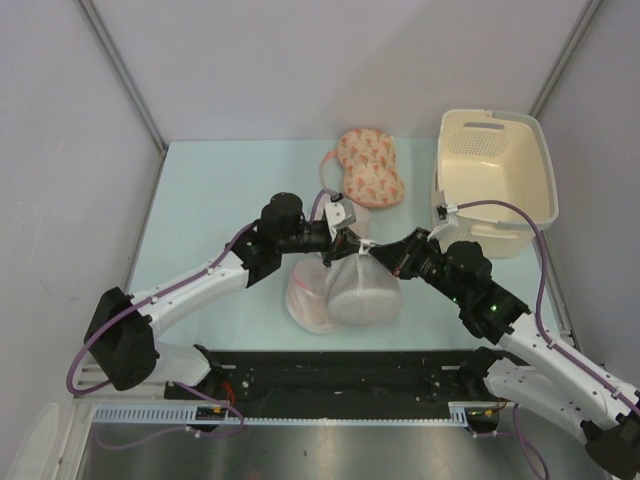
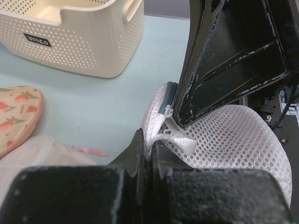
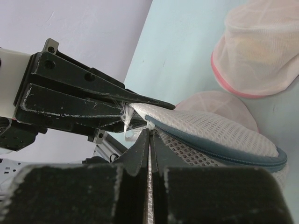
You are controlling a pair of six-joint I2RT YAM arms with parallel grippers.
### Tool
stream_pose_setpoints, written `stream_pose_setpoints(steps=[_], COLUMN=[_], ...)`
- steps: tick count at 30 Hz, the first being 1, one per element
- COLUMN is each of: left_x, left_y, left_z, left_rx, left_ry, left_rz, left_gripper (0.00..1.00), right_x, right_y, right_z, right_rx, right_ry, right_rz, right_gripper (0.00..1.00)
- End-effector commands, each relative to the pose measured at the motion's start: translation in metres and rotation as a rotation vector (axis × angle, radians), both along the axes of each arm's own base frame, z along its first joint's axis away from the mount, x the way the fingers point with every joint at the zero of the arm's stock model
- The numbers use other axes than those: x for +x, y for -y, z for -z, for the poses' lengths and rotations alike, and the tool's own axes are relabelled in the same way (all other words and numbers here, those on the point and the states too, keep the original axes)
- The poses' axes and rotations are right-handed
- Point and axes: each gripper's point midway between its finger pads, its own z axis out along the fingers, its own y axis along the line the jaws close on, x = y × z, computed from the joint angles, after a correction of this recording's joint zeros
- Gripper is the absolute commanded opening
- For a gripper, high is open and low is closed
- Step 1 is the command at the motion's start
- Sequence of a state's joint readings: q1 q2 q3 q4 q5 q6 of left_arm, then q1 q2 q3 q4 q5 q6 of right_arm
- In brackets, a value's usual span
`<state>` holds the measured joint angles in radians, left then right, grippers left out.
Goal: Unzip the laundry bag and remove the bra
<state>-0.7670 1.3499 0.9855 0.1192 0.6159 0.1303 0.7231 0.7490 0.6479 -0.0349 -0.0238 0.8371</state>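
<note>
Laundry bag (image 1: pixel 365 292) at table centre, grey zip (image 3: pixel 224 154) apparently unopened. Left gripper (image 2: pixel 148 142) clamps the bag's white rim fabric as an anchor. Right gripper (image 3: pixel 149 134) pinches shut at the zip's end, presumably to draw it. Bra on the table beyond the bag.
</note>
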Motion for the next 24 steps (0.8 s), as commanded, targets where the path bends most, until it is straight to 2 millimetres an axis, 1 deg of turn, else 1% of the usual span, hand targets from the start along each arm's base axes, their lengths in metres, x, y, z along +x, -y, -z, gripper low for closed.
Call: stream_pose_setpoints(steps=[1,2,5,6,8,9,12,16,18,19,20,21,22,23,24], left_x=[-0.005,-0.005,-0.004,-0.005,-0.004,-0.004,-0.002,0.001,0.003,0.002,0.001,-0.001,-0.006,-0.008,-0.010], left_y=[0.001,0.001,-0.001,-0.001,-0.003,-0.004,-0.009,-0.016,-0.018,-0.019,-0.020,-0.020,-0.021,-0.021,-0.022], left_z=[-0.030,-0.029,-0.029,-0.030,-0.031,-0.030,-0.034,-0.037,-0.044,-0.043,-0.048,-0.055,-0.053,-0.055,-0.060], left_rx=[-0.077,-0.075,-0.069,-0.070,-0.071,-0.067,-0.069,-0.072,-0.090,-0.098,-0.116,-0.143,-0.155,-0.168,-0.184], left_ry=[0.060,0.061,0.061,0.065,0.074,0.072,0.087,0.100,0.106,0.087,0.086,0.095,0.065,0.069,0.083], left_rz=[0.029,0.030,0.026,0.028,0.024,0.022,0.013,-0.002,-0.019,-0.016,-0.009,0.000,0.023,0.036,0.042], left_gripper=[0.00,0.00,0.00,0.00,0.00,0.00,0.00,0.00,0.00,0.00,0.00,0.00,0.01,0.00,0.00], right_x=[0.009,0.010,0.011,0.011,0.012,0.017,0.017,0.018,0.019,0.020,0.022,0.021,0.021,0.024,0.022], right_y=[0.011,0.017,0.031,0.038,0.046,0.053,0.060,0.071,0.074,0.075,0.074,0.071,0.069,0.065,0.063], right_z=[-0.004,0.001,0.004,0.000,0.005,0.007,0.020,0.021,0.028,0.032,0.036,0.050,0.058,0.066,0.079], right_rx=[0.007,-0.003,-0.016,-0.011,-0.018,-0.020,-0.027,-0.027,-0.039,-0.042,-0.042,-0.052,-0.056,-0.052,-0.056], right_ry=[0.008,-0.012,-0.014,0.002,-0.007,-0.014,-0.054,-0.047,-0.063,-0.070,-0.076,-0.100,-0.114,-0.134,-0.156], right_rz=[0.080,0.101,0.145,0.164,0.179,0.205,0.196,0.218,0.221,0.225,0.220,0.202,0.195,0.188,0.173], right_gripper=[0.00,0.00,0.00,0.00,0.00,0.00,0.00,0.00,0.00,0.00,0.00,0.00,0.00,0.00,0.00])
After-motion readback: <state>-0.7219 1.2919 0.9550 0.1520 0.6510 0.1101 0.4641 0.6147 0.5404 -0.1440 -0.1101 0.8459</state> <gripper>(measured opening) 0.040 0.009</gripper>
